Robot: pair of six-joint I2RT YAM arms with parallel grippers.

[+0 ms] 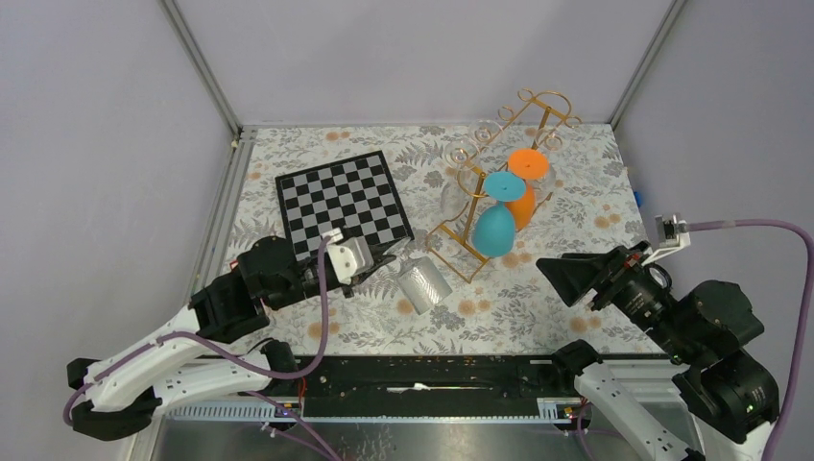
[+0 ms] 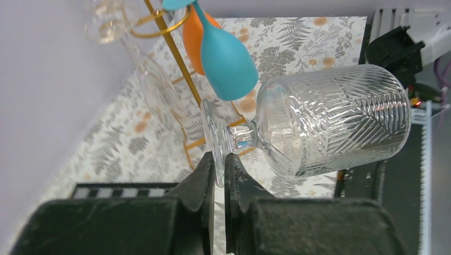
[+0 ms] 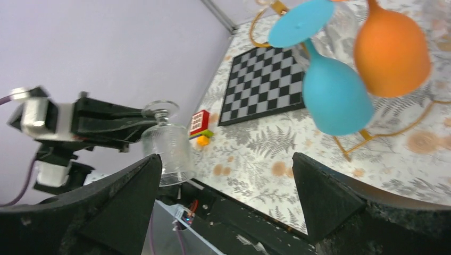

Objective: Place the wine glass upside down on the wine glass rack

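teal glass, orange glass and clear glass hang crowding the rack.

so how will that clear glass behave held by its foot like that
Probably fragile: the wine glass looks like cut crystal with a thin stem. It may slip or pivot, since the left gripper pinches only the foot's rim while the bulky bowl juts out sideways.

Colours before me
My wine glass is clear with cut chevron lines; the wine glass rack is gold.
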